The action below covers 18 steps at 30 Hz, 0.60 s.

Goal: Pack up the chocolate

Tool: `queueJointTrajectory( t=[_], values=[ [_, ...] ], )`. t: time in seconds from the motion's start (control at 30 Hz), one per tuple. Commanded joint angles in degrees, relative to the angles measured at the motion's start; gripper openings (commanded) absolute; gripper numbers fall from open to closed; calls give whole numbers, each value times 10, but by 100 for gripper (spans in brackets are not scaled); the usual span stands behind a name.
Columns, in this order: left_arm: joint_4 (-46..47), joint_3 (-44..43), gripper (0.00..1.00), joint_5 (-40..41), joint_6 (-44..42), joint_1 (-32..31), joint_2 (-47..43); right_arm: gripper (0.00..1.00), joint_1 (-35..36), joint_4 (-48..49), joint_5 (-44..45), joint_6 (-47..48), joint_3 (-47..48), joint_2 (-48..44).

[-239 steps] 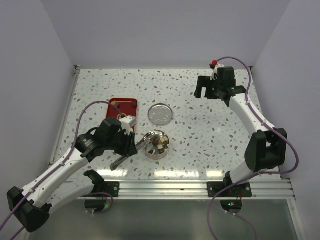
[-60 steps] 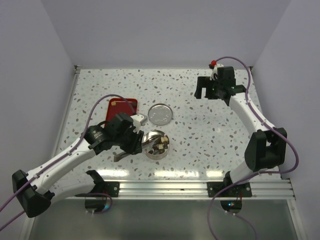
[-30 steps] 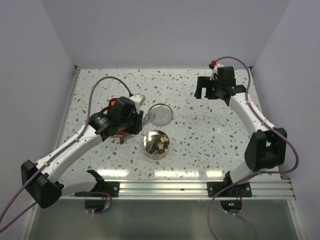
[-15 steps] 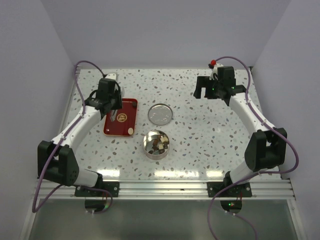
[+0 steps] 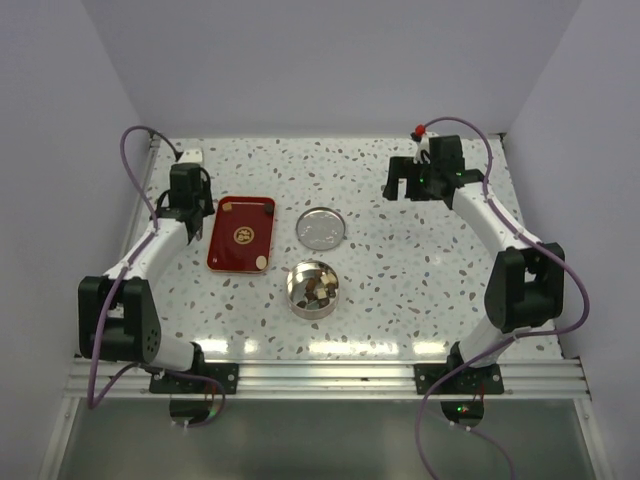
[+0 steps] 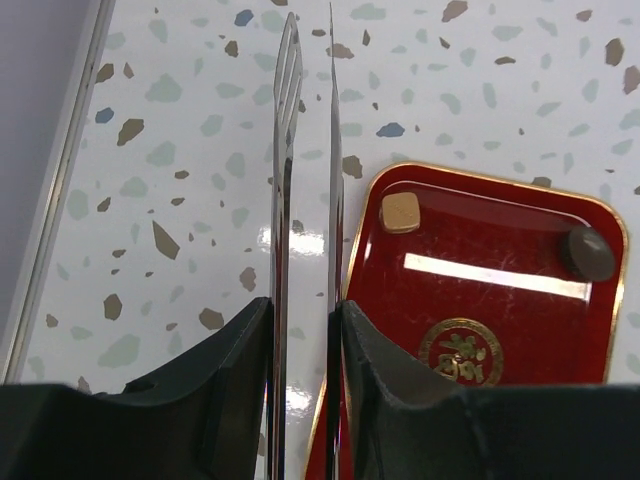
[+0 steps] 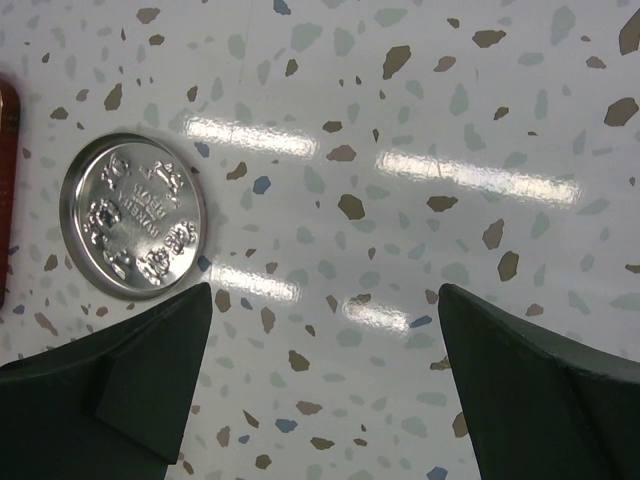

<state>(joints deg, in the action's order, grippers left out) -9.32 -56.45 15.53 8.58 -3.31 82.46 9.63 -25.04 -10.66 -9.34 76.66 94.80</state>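
Because your left gripper (image 6: 303, 310) is clamped on a pair of thin steel tweezers (image 6: 285, 150), you must take every chunk with their tips and not with the black fingers. The two blades run straight ahead of the gripper with a narrow gap and nothing caught between them, over the speckled white table (image 6: 180, 120). Just to their right lies the red rectangular tray with the gold rim (image 6: 480, 295). The pale cream square chunk (image 6: 400, 212) sits closest to the blades, in the tray's corner. The dark brown round chunk (image 6: 587, 253) sits farther right, against the opposite rim. Expect both to be very light, stiff, smooth and easily marked, so squeeze gently. Take the square one across two flat sides. Catch the round one low across its widest part, since it looks likelier to roll or slip out. Beyond the tray, well away from this gripper, the open round silver tin (image 5: 313, 309) holds the packed chocolate pieces (image 5: 318, 287), dark and pale mixed. Its embossed round silver lid (image 5: 321, 227) lies flat on the table near the tin but apart from it. Farthest off, your right gripper (image 7: 325, 290) hangs with its jaws spread wide and grasps nothing, and the lid lies ahead of it to the left.
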Motion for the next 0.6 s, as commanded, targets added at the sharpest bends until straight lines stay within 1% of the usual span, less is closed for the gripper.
queueJointTrajectory(
  t=[0.0,0.1,0.13,0.23,0.57],
  values=[
    [83,32,38,10,-46,22,0,99,-1,12,-7,8,7,-23],
    [84,38,38,6,-65,33,13,99,0,12,-8,7,8,-24],
    [84,39,38,6,-71,51,22,99,-1,12,-8,7,9,-23],
    [82,43,39,9,-80,62,42,99,-1,12,-9,6,8,-24],
    [81,42,39,28,-82,72,124,99,-1,5,2,8,6,-22]
  ],
)
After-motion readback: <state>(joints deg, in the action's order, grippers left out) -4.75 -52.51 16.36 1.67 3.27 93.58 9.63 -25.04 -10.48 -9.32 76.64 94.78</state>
